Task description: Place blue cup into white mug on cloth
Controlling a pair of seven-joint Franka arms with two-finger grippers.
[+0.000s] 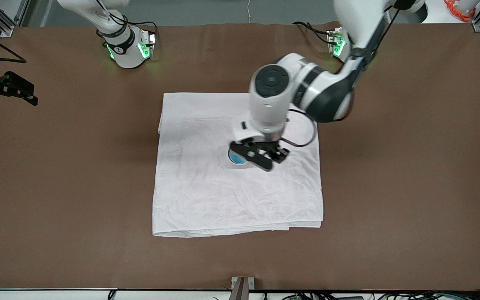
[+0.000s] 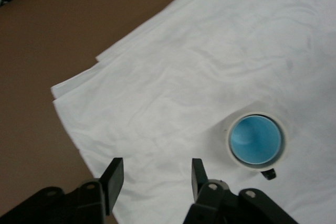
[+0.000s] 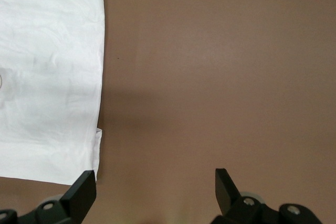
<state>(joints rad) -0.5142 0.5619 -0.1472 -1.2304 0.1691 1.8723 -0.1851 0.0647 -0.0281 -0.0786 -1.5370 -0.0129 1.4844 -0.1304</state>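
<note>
At the frame's left edge the right gripper [image 1: 8, 89] is parked, jaws wide apart. At centre, on the cloth [image 1: 206, 200], the blue cup [image 1: 236, 157] is nested inside the white mug [image 2: 231, 129]; the left gripper [image 1: 261, 155], jaws parted and empty, is held above, apparently after release.

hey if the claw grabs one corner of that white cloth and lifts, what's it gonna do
The cloth would probably drape and sag rather than lift flat: it is wrinkled fabric with doubled edges. It would likely drag or tip the white mug standing on it, with the blue cup nested inside. The folded layers may slide apart.
</note>
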